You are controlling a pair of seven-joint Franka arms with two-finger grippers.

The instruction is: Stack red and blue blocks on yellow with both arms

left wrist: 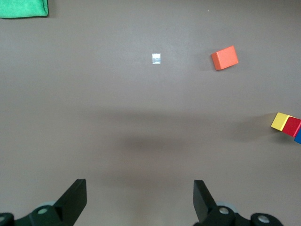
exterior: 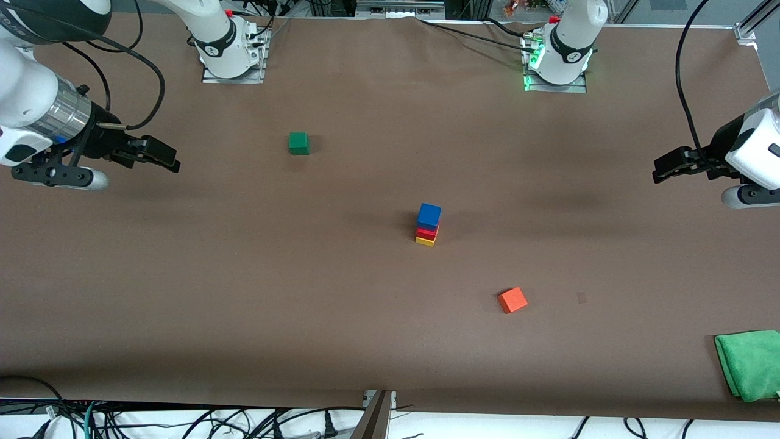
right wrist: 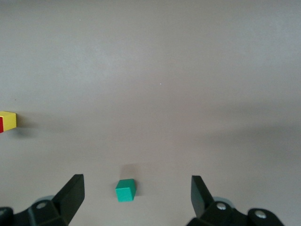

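a finished stack is observed mid-desk [exterior: 365, 341]: small matte blue cube [exterior: 429, 216] on red cube [exterior: 427, 232] on yellow cube [exterior: 425, 241]. left claw [exterior: 661, 169] at its 3 o'clock, right claw [exterior: 164, 157] at 10 o'clock; both gape wide, empty, well apart.

Pretty plain setup: one big bench [exterior: 365, 341] covered edge to edge in a matte brown sheet, lit evenly from above with just soft shadows on it. Two metal mounting plates [exterior: 234, 74] sit along the edge farthest from the front camera, one of them with a green light glowing [exterior: 529, 76] beside it. A folded green cloth [exterior: 751, 363] lies at the left arm's end, near the front camera. Along the nearest edge there's a white strip with a tangle of black cables [exterior: 183, 422], and a small pale tape square [left wrist: 156, 58] stuck on the brown surface.
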